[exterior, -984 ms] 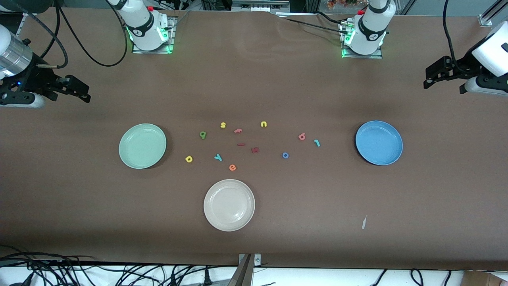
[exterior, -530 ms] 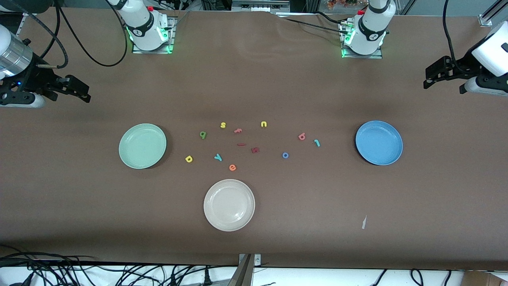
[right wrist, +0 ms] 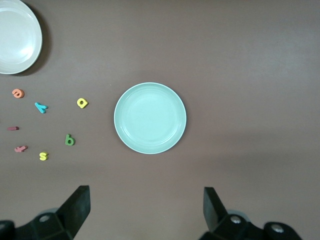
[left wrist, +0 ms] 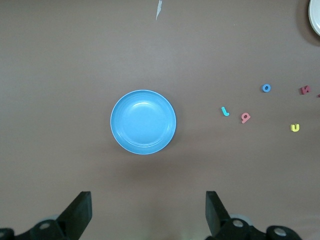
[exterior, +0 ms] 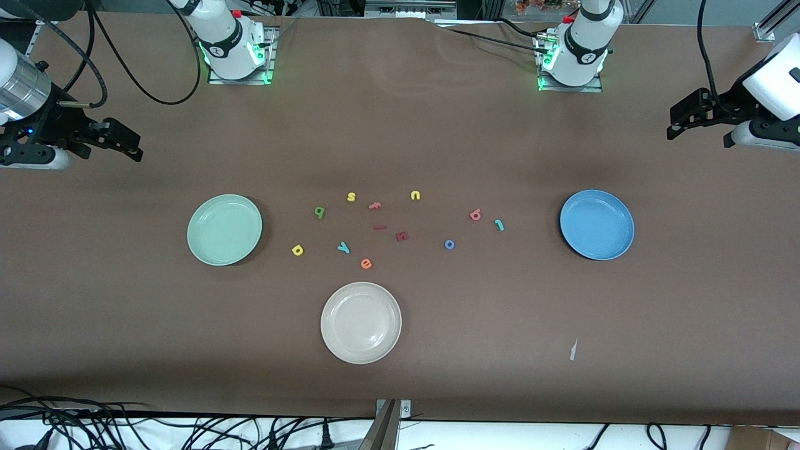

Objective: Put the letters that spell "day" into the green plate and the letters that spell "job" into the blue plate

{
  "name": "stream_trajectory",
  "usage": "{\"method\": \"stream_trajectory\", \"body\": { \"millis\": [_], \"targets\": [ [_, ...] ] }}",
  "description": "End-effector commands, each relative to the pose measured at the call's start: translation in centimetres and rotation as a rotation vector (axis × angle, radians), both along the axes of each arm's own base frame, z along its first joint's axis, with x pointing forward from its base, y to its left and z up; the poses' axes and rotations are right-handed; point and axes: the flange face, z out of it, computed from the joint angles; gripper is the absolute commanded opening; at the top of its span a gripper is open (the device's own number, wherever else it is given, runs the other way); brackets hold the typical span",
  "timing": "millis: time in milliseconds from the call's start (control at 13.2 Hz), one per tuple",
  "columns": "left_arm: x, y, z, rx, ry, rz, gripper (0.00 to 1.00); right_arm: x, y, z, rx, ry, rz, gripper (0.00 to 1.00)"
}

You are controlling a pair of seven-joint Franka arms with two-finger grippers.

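Both claws hung open at the table's ends; the yellow "d" [exterior: 297, 250] lay beside the green plate [exterior: 224, 229], nearer the right claw [exterior: 128, 145] than the left claw [exterior: 678, 122].

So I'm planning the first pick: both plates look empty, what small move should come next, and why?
Probably lower the open right gripper toward the yellow "d". It lies on the table closest to the empty green plate. The left gripper, also open, waits near the blue plate.
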Motion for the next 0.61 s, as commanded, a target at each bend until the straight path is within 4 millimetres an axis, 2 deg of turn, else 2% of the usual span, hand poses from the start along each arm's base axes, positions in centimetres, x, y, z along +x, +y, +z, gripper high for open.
{"method": "stream_trajectory", "body": {
  "millis": [0,227,530],
  "targets": [
    [0.3,0.6,0.4,0.028,0.005,0.011,1.0,0.1,0.0,0.3,0.016,0.01,-0.009,1.0],
    [0.6,1.7,-0.1,0.027,0.014,0.033,1.0,0.1,-0.1,0.3,0.016,0.01,-0.011,1.0],
    [0.7,2.3,-0.2,0.024,0.016,0.04,1.0,0.1,-0.1,0.3,0.016,0.01,-0.011,1.0]
  ]
}}
